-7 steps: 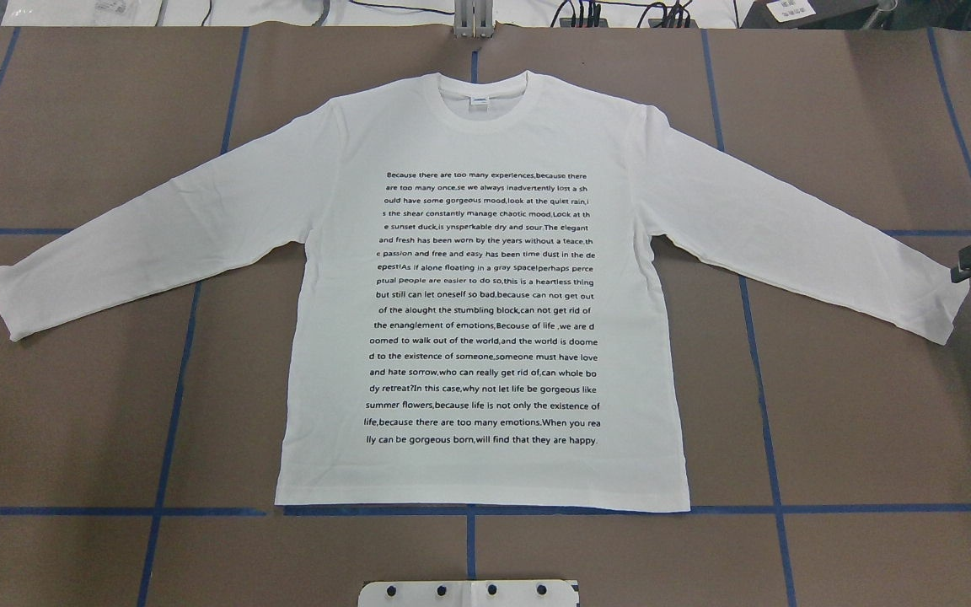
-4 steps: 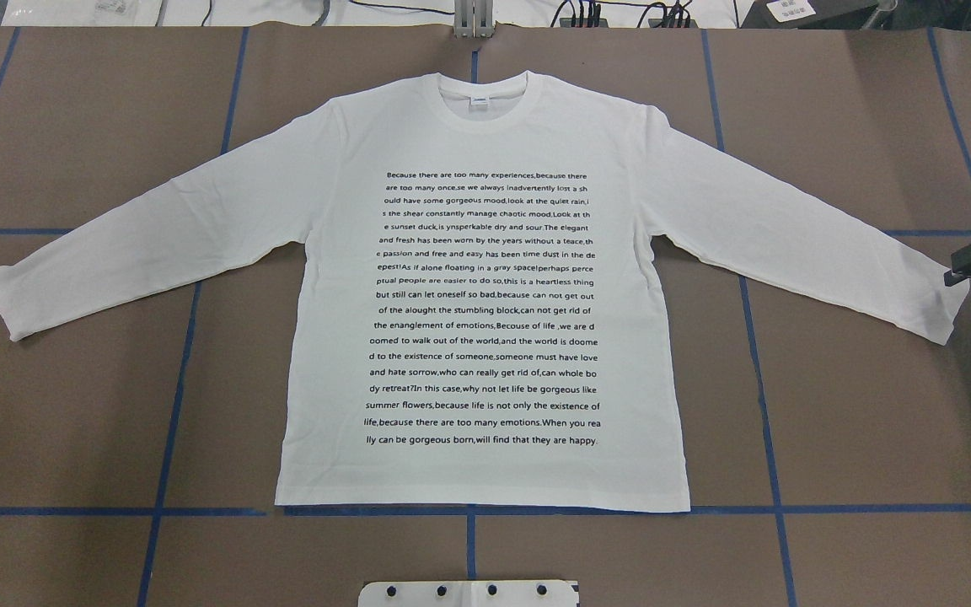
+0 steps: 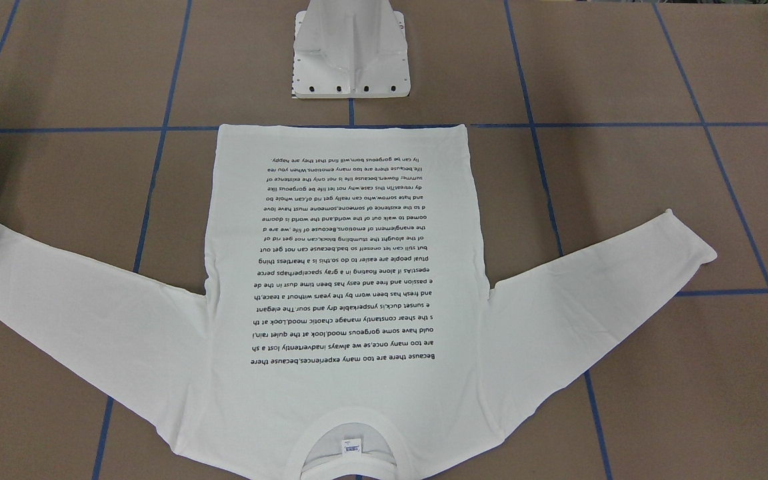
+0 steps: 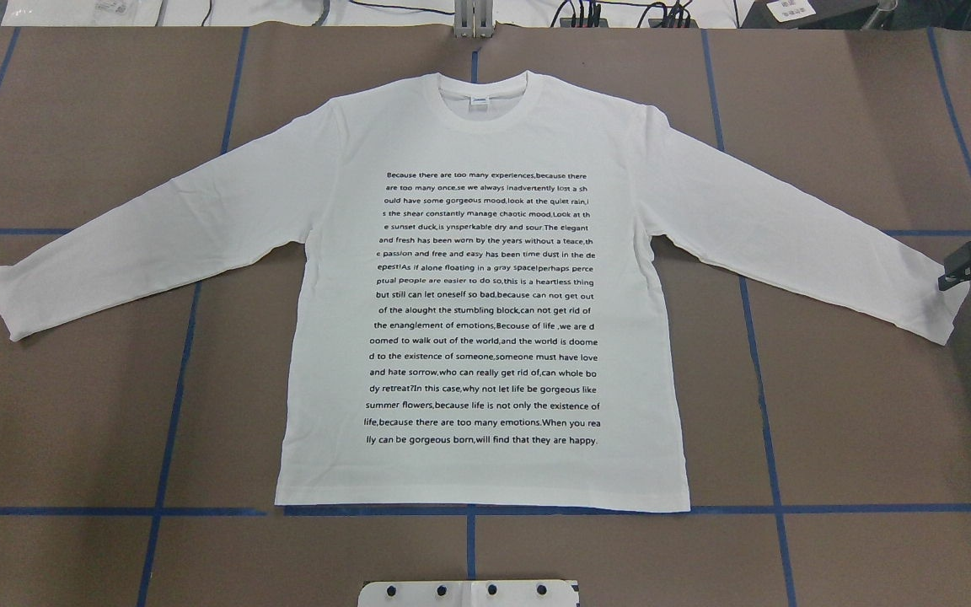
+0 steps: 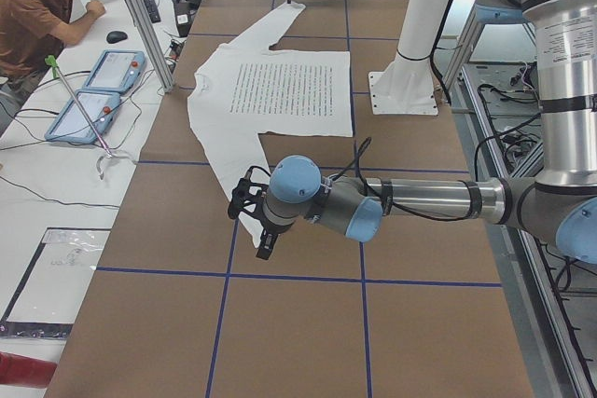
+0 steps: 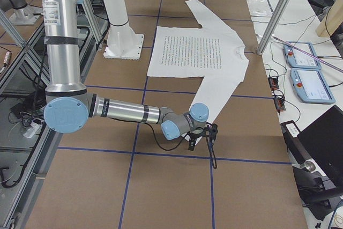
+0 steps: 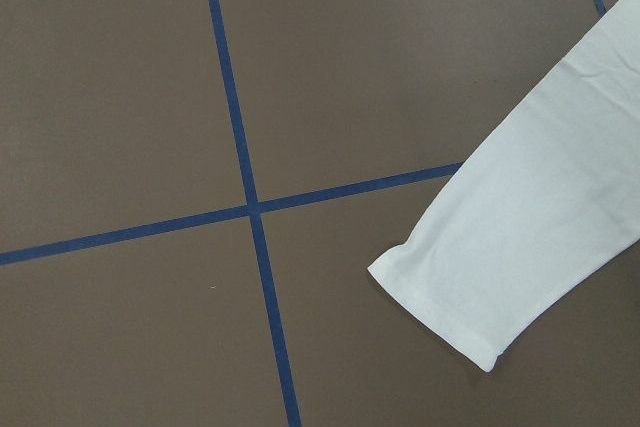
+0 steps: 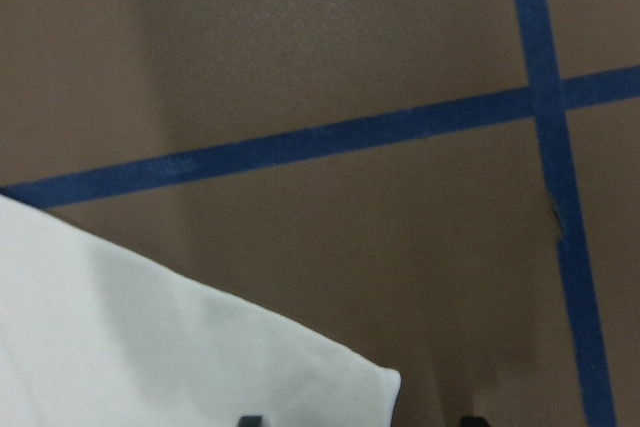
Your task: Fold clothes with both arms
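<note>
Nothing is folded yet. The white shirt [image 4: 485, 278] lies flat, print up, in the middle of the bench [image 4: 72, 421], with the collar at 12 o'clock, the hem at 6 and the cuffs at 9 and 3. The right end effector [image 4: 968, 280] is released, its fingers either side of the 3 o'clock cuff's corner. The left end effector [image 5: 252, 221] hangs near the 9 o'clock cuff, and it is open. We judge that every fold remains. Bare bench borders all edges, and only the pedestal base [image 4: 469, 593] sits near the hem.
</note>
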{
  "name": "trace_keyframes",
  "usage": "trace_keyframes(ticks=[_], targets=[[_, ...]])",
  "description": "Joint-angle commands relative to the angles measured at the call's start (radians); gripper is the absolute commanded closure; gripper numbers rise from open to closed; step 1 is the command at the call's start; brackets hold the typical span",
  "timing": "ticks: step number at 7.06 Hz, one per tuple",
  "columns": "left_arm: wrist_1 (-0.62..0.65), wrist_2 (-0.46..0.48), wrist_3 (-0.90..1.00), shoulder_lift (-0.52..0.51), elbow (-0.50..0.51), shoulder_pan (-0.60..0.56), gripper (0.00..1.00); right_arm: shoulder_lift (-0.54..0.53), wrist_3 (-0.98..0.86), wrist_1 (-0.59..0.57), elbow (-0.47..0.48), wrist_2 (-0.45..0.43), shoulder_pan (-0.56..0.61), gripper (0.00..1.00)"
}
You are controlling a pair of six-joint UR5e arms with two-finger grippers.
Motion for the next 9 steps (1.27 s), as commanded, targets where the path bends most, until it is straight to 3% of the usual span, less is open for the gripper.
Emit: trace_keyframes(ticks=[1, 3, 4, 5, 6, 9], targets=[[-0.001, 0.000, 0.001, 0.001, 0.000, 0.000, 0.00, 0.001, 0.000, -0.002, -0.004, 0.001, -0.001, 1.00], [-0.001, 0.000, 0.001, 0.001, 0.000, 0.000, 0.00, 0.001, 0.002, 0.000, 0.001, 0.007, -0.001, 1.00], [-0.001, 0.000, 0.001, 0.001, -0.003, 0.000, 0.00, 0.000, 0.002, 0.000, 0.042, 0.050, 0.004, 1.00], [-0.001, 0.000, 0.003, 0.001, -0.003, 0.000, 0.00, 0.004, 0.036, -0.033, 0.130, 0.187, 0.027, 1.00], [-0.001, 0.000, 0.005, 0.002, -0.005, 0.000, 0.00, 0.021, 0.137, -0.043, 0.204, 0.207, 0.028, 1.00], [-0.001, -0.029, 0.006, 0.004, -0.006, 0.000, 0.00, 0.333, 0.699, -0.046, 0.239, 0.158, -0.153, 1.00]])
